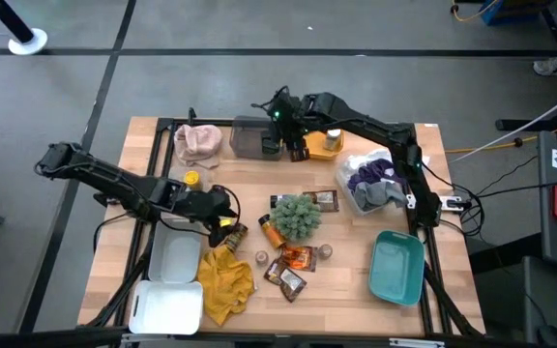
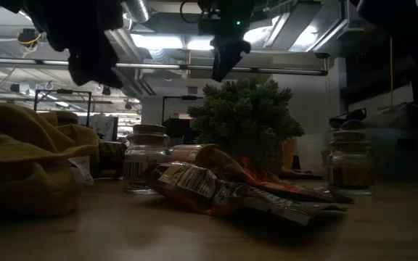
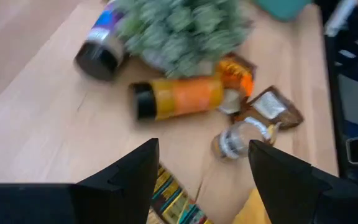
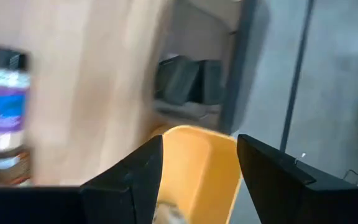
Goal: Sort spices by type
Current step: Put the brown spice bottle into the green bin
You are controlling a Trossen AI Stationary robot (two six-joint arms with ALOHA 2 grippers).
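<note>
Left gripper (image 1: 228,215): fingers spread, empty, above the table's near-left area. Right gripper (image 1: 280,124): fingers spread, far centre. Spices: orange bottle (image 3: 178,98), packets (image 1: 298,257), small jars (image 1: 261,257), clustered around the plant ball (image 1: 297,215).

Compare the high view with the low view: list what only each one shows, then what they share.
Only the high view shows the white bins, the pink cloth and both arms whole, with the left gripper open over the spices and the right gripper at the far edge. Only the low view shows the room's ceiling lights. Both show the teal tray, the plant ball, the yellow cloth and the packets.
</note>
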